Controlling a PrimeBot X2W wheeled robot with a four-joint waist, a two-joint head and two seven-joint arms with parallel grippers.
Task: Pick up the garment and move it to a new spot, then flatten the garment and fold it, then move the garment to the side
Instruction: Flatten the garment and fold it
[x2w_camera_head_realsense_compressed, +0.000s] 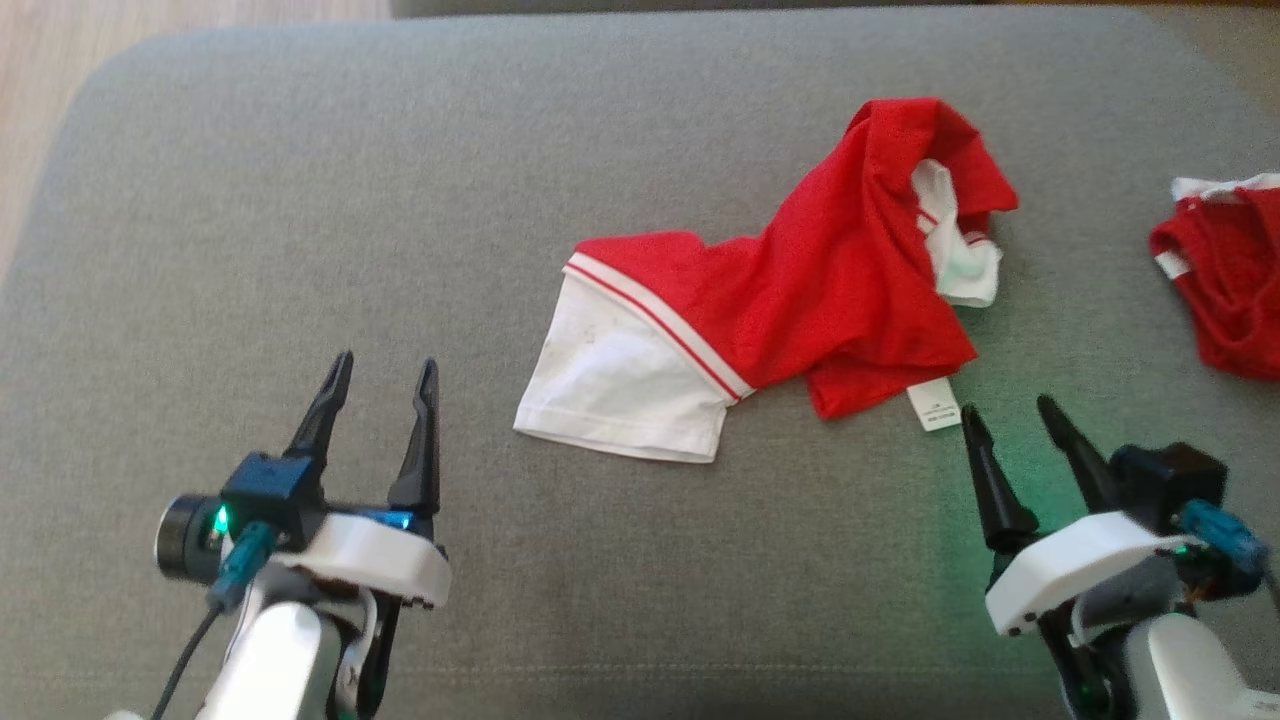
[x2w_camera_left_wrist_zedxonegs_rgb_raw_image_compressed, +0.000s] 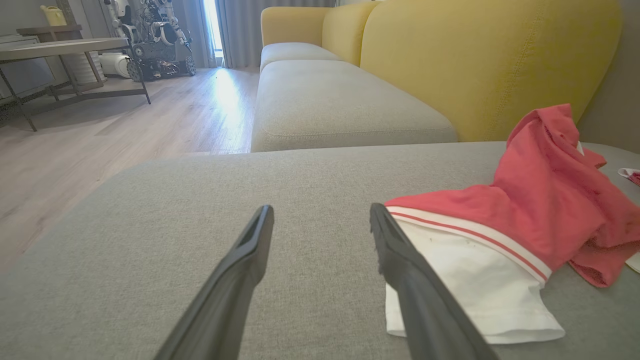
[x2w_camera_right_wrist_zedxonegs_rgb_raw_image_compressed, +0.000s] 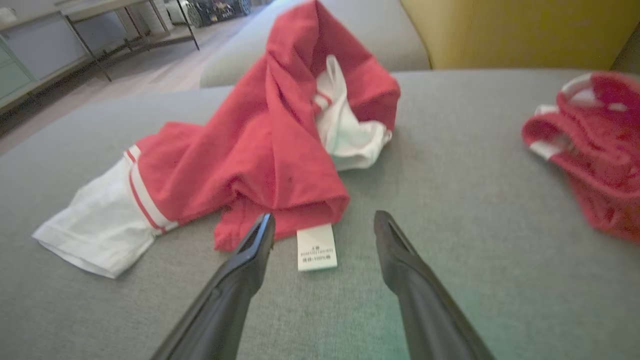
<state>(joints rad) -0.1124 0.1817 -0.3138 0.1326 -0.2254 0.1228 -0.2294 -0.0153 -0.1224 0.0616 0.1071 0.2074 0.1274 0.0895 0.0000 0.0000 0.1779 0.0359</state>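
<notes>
Red-and-white crumpled jersey shirt (x2w_camera_head_realsense_compressed: 820, 270), centre frame, looks light and limp; pinch its red hem. Left gripper (x2w_camera_head_realsense_compressed: 388, 360) and right gripper (x2w_camera_head_realsense_compressed: 1003, 403) gape empty.

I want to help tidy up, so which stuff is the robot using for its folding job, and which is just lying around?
For the job:
red and white garment, crumpled on the grey cushion
left gripper, open
right gripper, open

Just lying about:
second red garment, at the cushion's right edge
yellow sofa
table
</notes>
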